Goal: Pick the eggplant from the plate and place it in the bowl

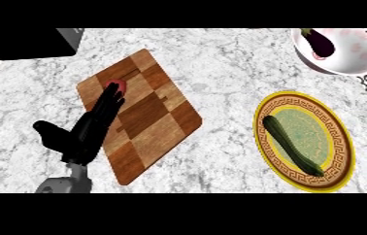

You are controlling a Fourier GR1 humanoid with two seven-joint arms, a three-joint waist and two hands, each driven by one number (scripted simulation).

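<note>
Purple eggplant [320,42] lies in the white bowl [349,59] at the marble counter's [222,69] far right corner, while the left hand [84,133], fingers straight and holding nothing, hovers over the wooden cutting board [159,123].

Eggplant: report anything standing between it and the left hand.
Nothing visible does. The dark purple eggplant lies in the white bowl at upper right; the black left hand is over the checkered wooden board; only marble counter lies between.

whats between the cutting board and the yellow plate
Nothing: in the head view only bare marble counter separates the cutting board from the yellow plate.
</note>
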